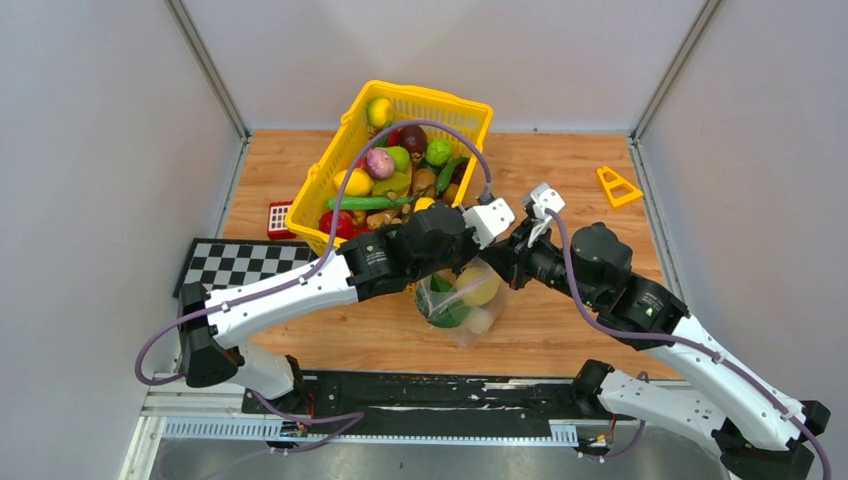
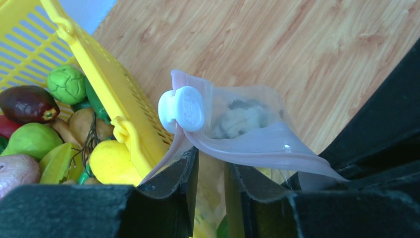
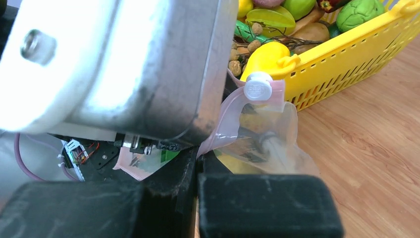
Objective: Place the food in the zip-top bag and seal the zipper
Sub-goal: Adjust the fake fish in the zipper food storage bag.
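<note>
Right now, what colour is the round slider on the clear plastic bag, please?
White slider, clearest in the left wrist view.

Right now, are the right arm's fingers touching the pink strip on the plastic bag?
Touching. The right wrist view shows the pink strip of the bag running down into the seam between the right arm's shut fingers, pinched with no gap.

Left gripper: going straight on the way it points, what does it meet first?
The zipper strip of the bag, draped right across the left gripper's fingertips; the white slider sits just left of that line. It may already be touching.
</note>
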You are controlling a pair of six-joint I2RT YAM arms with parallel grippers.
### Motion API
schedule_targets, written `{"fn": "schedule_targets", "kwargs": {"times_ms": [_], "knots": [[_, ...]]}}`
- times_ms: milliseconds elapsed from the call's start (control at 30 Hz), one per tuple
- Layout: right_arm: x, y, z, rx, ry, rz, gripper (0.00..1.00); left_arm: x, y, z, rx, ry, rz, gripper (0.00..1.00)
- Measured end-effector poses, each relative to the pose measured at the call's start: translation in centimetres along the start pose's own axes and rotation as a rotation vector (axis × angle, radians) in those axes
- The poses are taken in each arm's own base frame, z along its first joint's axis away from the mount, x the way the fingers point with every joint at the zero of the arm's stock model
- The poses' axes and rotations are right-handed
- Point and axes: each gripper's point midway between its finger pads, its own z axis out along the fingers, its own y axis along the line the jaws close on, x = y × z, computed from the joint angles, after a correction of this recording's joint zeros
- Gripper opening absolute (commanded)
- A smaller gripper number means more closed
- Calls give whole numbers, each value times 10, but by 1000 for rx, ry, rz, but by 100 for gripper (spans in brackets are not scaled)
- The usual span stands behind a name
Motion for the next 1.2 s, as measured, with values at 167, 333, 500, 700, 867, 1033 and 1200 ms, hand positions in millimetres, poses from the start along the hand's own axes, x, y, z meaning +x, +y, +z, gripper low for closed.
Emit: {"fn": "schedule_targets", "kwargs": {"times_ms": [167,333,500,700,867,1033,1200], "knots": [[0,-5,1,32,-3,26,0,1,3,2,-19,5,10,33],[1,-16,2,102,-3,66,0,1,6,7,-50,11,-11,55],[5,-36,0,221,-5,99,0,-6,14,4,-63,-20,-55,80],[-1,-51,-2,307,-37,108,0,-18,7,-12,-9,-63,-68,89],[1,-56,0,337,-33,106,0,-14,3,-15,10,-44,-74,97],[-1,-62,-2,369,-42,105,0,-24,3,-33,51,-82,-105,100],[-3,-68,-10,408,-44,94,0,-54,18,-76,55,-208,-151,100]]}}
